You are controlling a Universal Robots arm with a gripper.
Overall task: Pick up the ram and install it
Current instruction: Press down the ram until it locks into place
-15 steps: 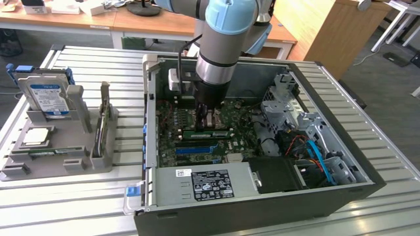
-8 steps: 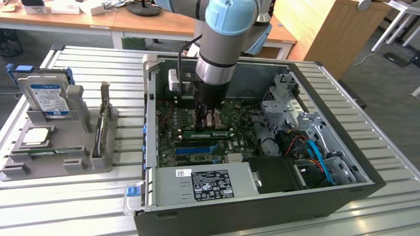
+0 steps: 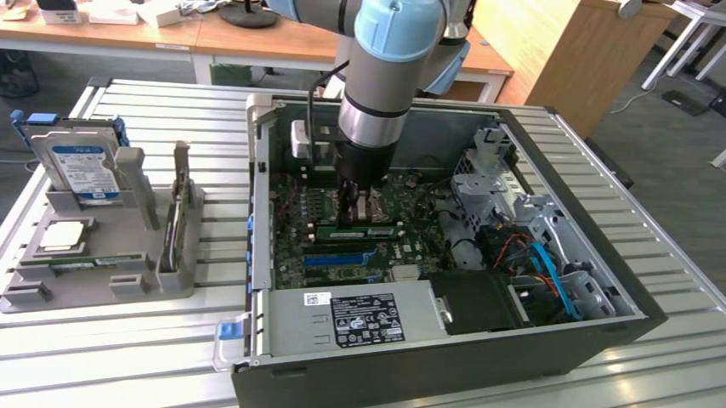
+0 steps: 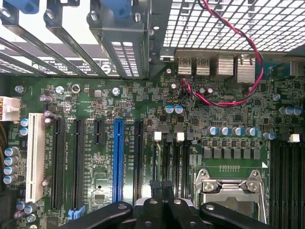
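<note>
- Gripper (image 4: 160, 185) sits nearest the wrist camera: its black fingertips (image 4: 153, 184) look pressed together, with the edge of the ram visible between them. It hovers low over the motherboard (image 4: 95, 95), with the CPU socket (image 4: 228, 188) at its 3 o'clock and a blue expansion slot (image 4: 117, 162) at its 9 o'clock.
- In the exterior view a grey fixture (image 3: 23, 297) stands on the slatted table (image 3: 125, 357), at 9 o'clock from the computer case (image 3: 454, 365).
- It holds a blue-labelled hard drive (image 3: 80, 166) upright at 12 o'clock and a silver CPU (image 3: 63, 236) in the middle.
- Another ram (image 3: 91, 262) stick lies flat at its 6 o'clock, well apart from the gripper (image 3: 354, 208).
- A thin board (image 3: 178, 200) stands on edge at the fixture's 3 o'clock; whether it is another stick I cannot tell.
- The ram is likely light, stiff and fragile. It is best pinched by its long edges, clear of the chips and contacts.
- Inside the case, the green ram is at the gripper's fingertips; whether it is seated I cannot tell.
- A red-and-black wire (image 4: 228, 98), the drive cage (image 3: 488, 170) at 2 o'clock and blue cables (image 3: 545, 263) at 4 o'clock crowd the board.
</note>
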